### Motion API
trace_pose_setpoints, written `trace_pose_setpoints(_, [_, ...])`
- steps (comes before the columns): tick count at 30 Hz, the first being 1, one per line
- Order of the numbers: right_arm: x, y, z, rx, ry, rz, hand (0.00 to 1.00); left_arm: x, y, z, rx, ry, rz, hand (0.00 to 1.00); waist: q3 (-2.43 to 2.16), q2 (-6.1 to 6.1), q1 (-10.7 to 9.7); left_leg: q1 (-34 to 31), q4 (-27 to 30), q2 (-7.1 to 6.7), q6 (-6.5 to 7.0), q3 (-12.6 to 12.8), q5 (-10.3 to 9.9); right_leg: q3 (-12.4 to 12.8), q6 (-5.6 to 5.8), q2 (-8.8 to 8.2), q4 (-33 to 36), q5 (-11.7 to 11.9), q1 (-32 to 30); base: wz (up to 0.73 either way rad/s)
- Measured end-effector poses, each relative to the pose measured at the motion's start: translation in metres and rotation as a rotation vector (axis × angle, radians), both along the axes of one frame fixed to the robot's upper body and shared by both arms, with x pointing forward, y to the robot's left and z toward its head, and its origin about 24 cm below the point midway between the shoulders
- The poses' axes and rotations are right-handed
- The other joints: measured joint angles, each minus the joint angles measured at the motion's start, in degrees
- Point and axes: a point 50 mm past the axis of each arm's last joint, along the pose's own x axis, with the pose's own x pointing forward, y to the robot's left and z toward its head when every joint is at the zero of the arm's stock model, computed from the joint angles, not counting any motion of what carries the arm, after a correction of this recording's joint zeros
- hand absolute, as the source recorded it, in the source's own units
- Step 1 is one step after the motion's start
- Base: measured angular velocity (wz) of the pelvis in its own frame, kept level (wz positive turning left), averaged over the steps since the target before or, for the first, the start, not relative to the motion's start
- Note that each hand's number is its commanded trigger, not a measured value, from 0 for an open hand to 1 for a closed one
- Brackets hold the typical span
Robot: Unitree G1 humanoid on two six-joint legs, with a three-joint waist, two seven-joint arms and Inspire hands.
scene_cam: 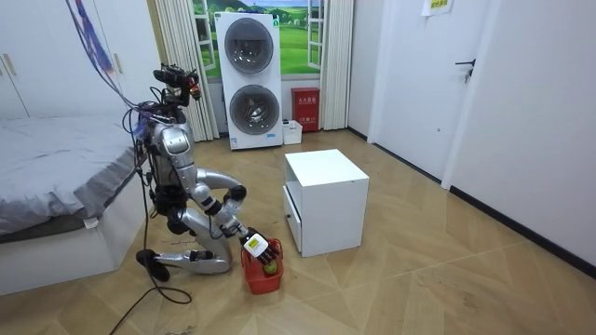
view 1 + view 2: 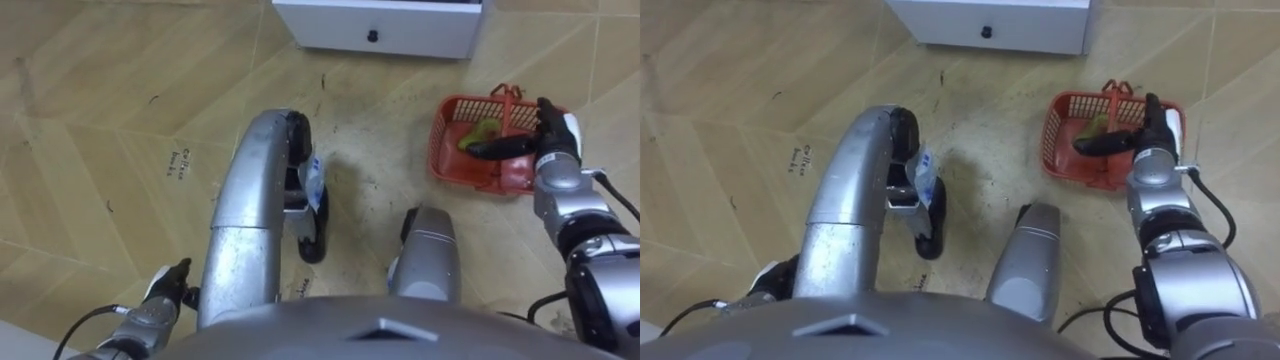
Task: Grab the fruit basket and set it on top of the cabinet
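Kneeling robot's right hand [image 2: 556, 142] reaches over the red fruit basket [image 2: 438, 150] with fingers [image 2: 500, 148] straight, gripping nothing; the basket sits unlifted on the floor [image 2: 100, 120], left hand [image 2: 162, 298] idle, relaxed.

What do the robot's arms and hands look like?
Its arms are shiny silver tubes with black joints. The right hand has a silver back and black fingers, and a thin black cable loops beside its wrist. The left hand is mostly black, with a black cable trailing from it.
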Motion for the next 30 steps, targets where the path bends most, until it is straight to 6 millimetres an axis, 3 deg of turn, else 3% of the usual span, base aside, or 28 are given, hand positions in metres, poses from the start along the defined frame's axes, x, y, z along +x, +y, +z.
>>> trace_pose_setpoints(8, [-0.002, -0.005, -0.002, 0.073, 0.011, -0.057, 0.0, 0.001, -0.002, 0.0, -0.004, 0.003, -0.019, 0.0, 0.18, 0.25, 0.7, -0.2, -0.1, 0.02, 0.16, 0.2, 0.2, -0.4, 0.01, -0.21, 0.0, 0.0, 0.0, 0.0])
trace_pose_setpoints(15, [-0.009, -0.009, -0.006, 0.124, 0.034, -0.088, 0.0, 0.003, -0.008, -0.001, -0.035, 0.019, -0.081, 0.0, 0.31, 0.66, 2.7, -0.6, -0.1, -0.04, 0.19, 0.1, 0.4, -0.8, 0.03, -0.28, 0.0, 0.0, -0.2, 0.01])
trace_pose_setpoints(16, [-0.009, -0.008, -0.007, 0.129, 0.036, -0.086, 0.38, 0.004, -0.009, -0.001, -0.041, 0.018, -0.087, 0.0, 0.31, 0.82, 2.9, -0.8, -0.1, -0.04, 0.23, 0.1, 0.5, -1.0, 0.05, -0.29, 0.0, 0.0, -0.2, 0.08])
trace_pose_setpoints(17, [-0.009, -0.007, -0.007, 0.136, 0.04, -0.077, 0.57, 0.004, -0.01, -0.001, -0.049, 0.02, -0.091, 0.0, 0.34, 0.9, 3.2, -0.9, -0.1, 0.0, 0.26, 0.1, 0.6, -1.3, 0.05, -0.31, 0.0, 0.0, -0.3, 0.07])
trace_pose_setpoints(18, [-0.009, -0.007, -0.007, 0.14, 0.042, -0.07, 1.0, 0.004, -0.01, -0.001, -0.052, 0.022, -0.092, 0.0, 0.35, 0.89, 3.3, -0.9, -0.1, 0.0, 0.24, 0.1, 0.7, -1.3, 0.05, -0.32, 0.0, 0.0, -0.3, 0.03])
trace_pose_setpoints(30, [-0.011, -0.012, -0.007, 0.272, 0.026, -0.087, 1.0, 0.005, -0.012, -0.002, -0.109, 0.05, -0.106, 0.0, 0.48, 0.66, 5.1, -1.1, -1.0, 0.06, -0.49, 0.1, 1.1, -1.5, 0.08, -0.29, -0.3, 0.0, -0.9, 0.02])
